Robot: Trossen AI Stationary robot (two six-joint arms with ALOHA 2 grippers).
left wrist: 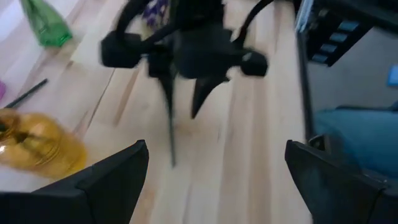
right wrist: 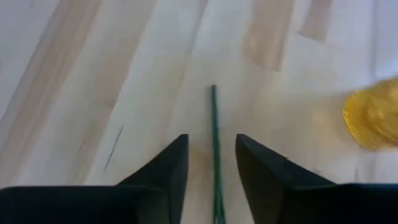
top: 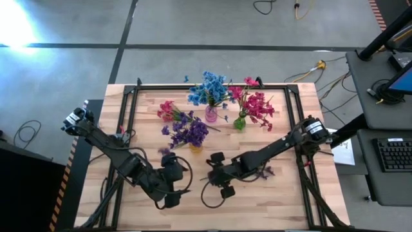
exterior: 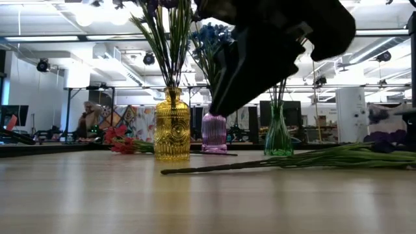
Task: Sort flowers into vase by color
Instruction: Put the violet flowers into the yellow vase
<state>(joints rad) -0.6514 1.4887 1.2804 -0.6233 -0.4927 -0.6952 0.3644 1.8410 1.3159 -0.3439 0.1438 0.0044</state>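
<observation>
Pale wood bench (top: pixel 270 200) carries three vases (exterior: pixel 172 127) before a lit workshop. Right hand (right wrist: pixel 212 165) straddles a stem (right wrist: pixel 214 124), narrowly open; left hand (left wrist: pixel 214 168) gapes wide.

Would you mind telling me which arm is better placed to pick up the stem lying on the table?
Right: its gripper is open astride the stem. The left gripper is open too, but off to the side.

Overhead, table-level, two close wrist views

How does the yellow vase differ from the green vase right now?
The yellow vase is broad, ribbed and holds purple flowers; the green vase is slimmer, flared at its base, and holds red-pink flowers. Yellow stands nearer the low camera. Both stand upright on the table.
</observation>
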